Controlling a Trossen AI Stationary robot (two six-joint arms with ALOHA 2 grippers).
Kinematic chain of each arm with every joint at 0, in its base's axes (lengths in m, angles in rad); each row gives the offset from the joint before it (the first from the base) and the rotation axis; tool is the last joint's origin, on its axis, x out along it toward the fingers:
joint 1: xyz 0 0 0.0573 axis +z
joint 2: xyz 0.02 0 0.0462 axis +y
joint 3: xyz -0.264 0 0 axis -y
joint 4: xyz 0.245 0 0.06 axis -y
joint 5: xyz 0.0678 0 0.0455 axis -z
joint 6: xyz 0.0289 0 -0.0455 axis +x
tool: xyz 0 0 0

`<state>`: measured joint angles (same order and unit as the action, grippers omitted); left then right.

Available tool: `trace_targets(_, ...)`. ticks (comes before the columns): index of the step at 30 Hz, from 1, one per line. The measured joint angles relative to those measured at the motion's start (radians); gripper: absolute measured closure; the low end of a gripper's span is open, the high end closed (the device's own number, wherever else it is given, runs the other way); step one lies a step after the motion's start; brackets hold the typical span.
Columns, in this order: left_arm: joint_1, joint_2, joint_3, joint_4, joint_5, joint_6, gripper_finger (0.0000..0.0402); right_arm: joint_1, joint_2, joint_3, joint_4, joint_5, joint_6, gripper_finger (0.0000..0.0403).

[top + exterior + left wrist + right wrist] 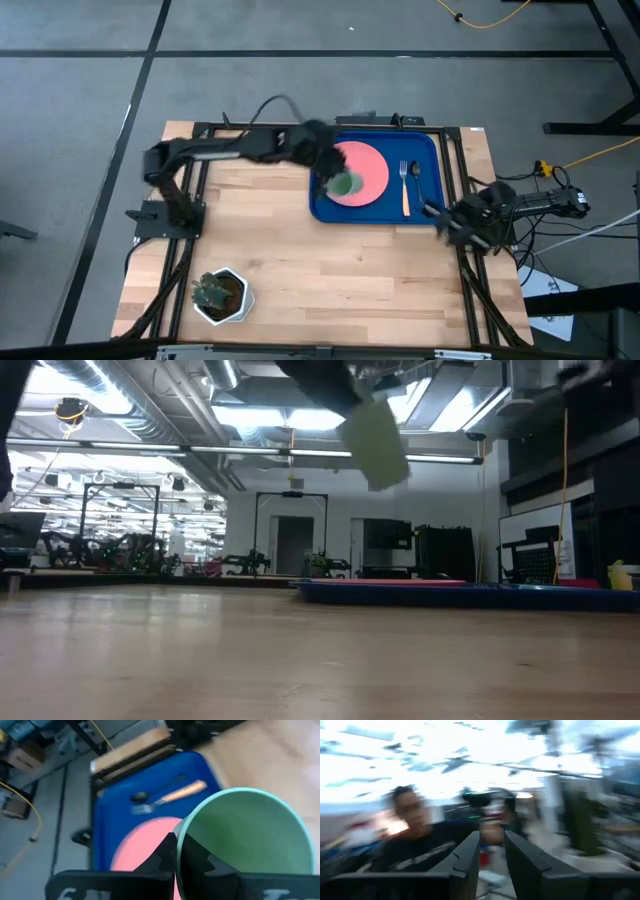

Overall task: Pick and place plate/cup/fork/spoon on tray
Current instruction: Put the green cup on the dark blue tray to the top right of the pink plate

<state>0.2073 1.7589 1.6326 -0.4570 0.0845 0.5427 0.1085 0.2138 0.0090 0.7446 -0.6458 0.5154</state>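
The pale green cup (344, 184) hangs in my left gripper (333, 172), which is shut on it above the left part of the coral-pink plate (368, 170). The plate lies on the blue tray (430, 150). The fork (405, 190) and the dark spoon (415, 172) lie side by side on the tray, right of the plate. In the low view the cup (375, 440) hangs tilted, high above the tray (450, 593). My right gripper (432, 212) stands open at the table's right edge, off the tray's near right corner, touching nothing. My left gripper holds the cup by its rim (179, 837), one finger (200, 862) inside the cup and the other (165, 857) outside, pinching the wall. The fingers slant down from the table's left. The cup is lifted clear and tilted above the plate.
A white pot with a small plant (218, 295) stands near the table's front left corner. Bare wooden tabletop (330, 270) lies between it and the tray. In the right wrist view a blurred person (415, 840) shows in the room beyond the table.
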Motion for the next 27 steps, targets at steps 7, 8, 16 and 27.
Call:
trace_targets(7,0.102,0.294,0.355,-0.015,0.103,0.044,0.04,0.0,-0.001,0.0,0.064,-0.187,0.0,0.0308)
trace_targets(8,0.109,0.331,0.401,-0.009,0.119,0.043,0.0401,0.0,0.0,0.0,0.051,-0.18,0.001,0.0308)
trace_targets(16,0.111,0.565,0.656,-0.007,0.204,0.006,0.0401,0.0,0.0,0.0,-0.027,-0.155,0.006,0.0308)
trace_targets(27,0.031,0.663,0.661,-0.013,0.247,-0.039,0.0401,0.0,0.0,0.0,-0.021,-0.106,0.09,0.0308)
